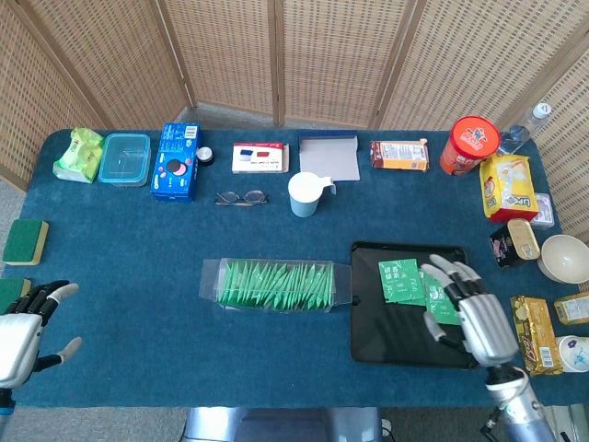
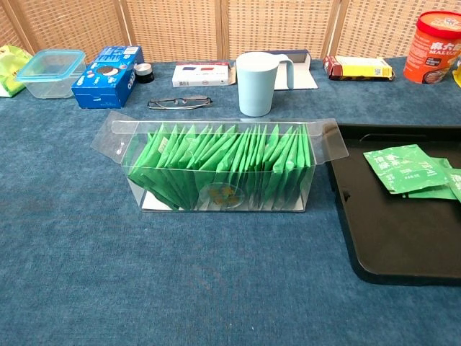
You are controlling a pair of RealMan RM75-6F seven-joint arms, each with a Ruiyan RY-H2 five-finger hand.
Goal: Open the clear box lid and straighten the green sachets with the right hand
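Observation:
The clear box (image 1: 276, 285) (image 2: 220, 166) lies mid-table, its end flaps folded out, filled with a leaning row of green sachets (image 1: 273, 284) (image 2: 216, 167). More loose green sachets (image 1: 409, 282) (image 2: 403, 169) lie on the black tray (image 1: 386, 336) (image 2: 389, 245) to its right. My right hand (image 1: 469, 313) hovers open over the tray's right side, fingers spread above the loose sachets, holding nothing. My left hand (image 1: 26, 322) is open at the table's near left edge. The chest view shows neither hand.
A pale blue cup (image 1: 305, 194) and glasses (image 1: 241, 197) stand behind the box. Snack packs, a red tub (image 1: 472, 143), a bowl (image 1: 563, 258) and tins crowd the right edge. A blue box (image 1: 177, 161), container (image 1: 124, 157) and sponge (image 1: 25, 241) sit left.

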